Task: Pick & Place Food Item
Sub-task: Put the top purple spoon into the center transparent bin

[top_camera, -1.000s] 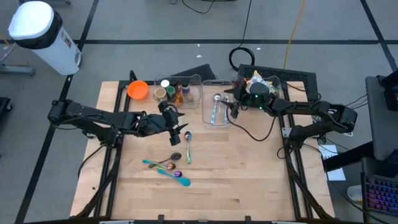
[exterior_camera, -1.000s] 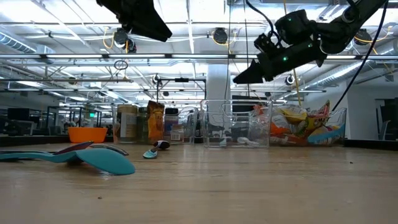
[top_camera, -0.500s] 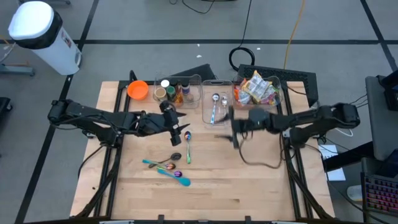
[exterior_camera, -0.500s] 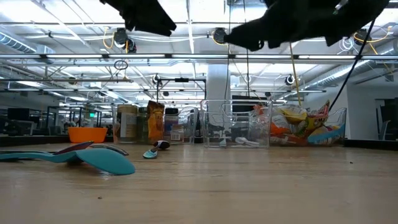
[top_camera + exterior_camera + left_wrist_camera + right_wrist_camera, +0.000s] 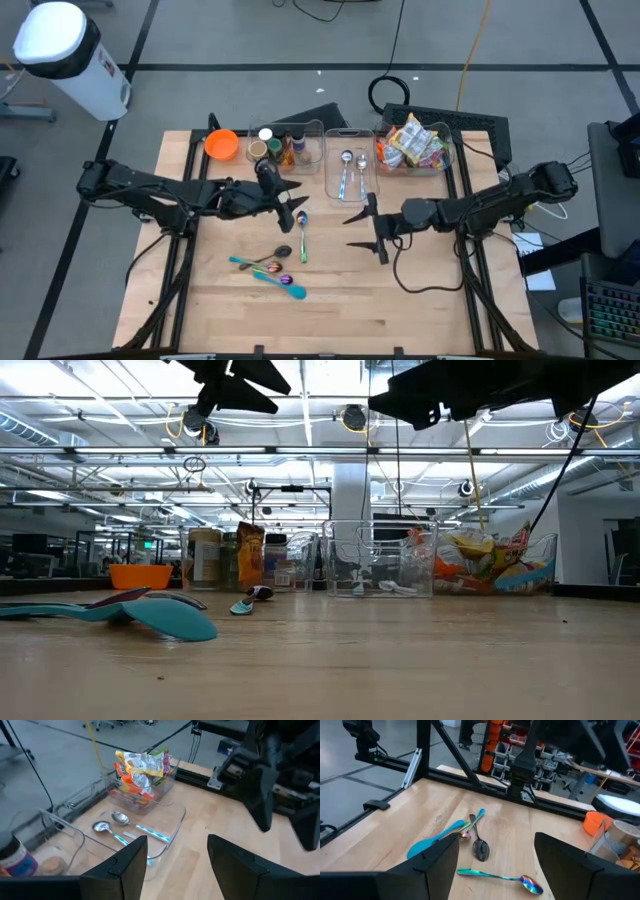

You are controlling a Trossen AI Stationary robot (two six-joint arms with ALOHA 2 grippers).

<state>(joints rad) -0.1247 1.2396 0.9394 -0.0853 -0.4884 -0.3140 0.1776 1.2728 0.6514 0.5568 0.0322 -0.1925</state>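
Both arms are black, built of slim jointed tubes. A black cable hangs from the right arm. The left arm looks the same.

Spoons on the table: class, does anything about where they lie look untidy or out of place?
Yes. Two spoons lie in the clear bin, but several more are scattered loose on the table: an iridescent spoon, a dark spoon and a teal spoon, lying at different angles. Nothing looks spilled or broken.
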